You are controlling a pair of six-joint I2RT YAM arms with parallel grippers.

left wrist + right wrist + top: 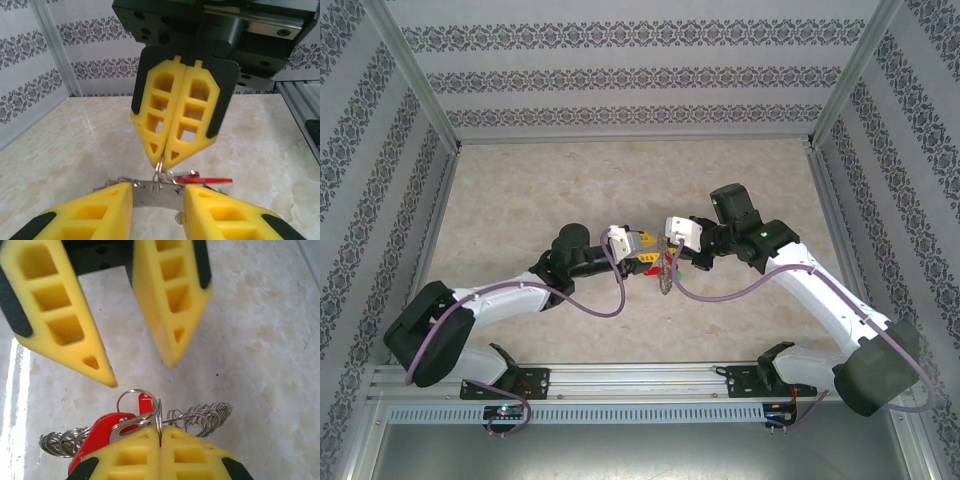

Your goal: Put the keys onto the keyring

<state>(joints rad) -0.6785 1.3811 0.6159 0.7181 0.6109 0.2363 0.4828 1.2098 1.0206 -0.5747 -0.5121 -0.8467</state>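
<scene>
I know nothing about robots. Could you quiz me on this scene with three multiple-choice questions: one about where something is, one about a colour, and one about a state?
1. Where is the keyring?
A. In a far corner
B. Between the left gripper and the right gripper
C. On the metal rail by the arm bases

2. What colour is the key seen at the ring?
A. Red
B. Blue
C. Black

3. How do the two grippers stand?
A. Both open
B. Left shut, right open
C. Left open, right shut on the keyring

Answers:
1. B: the top view shows it where the two tips meet.
2. A: both wrist views show a red key.
3. C: the left one's fingers stand apart, while the right one's are pressed together on a thin wire loop at the ring.
</scene>
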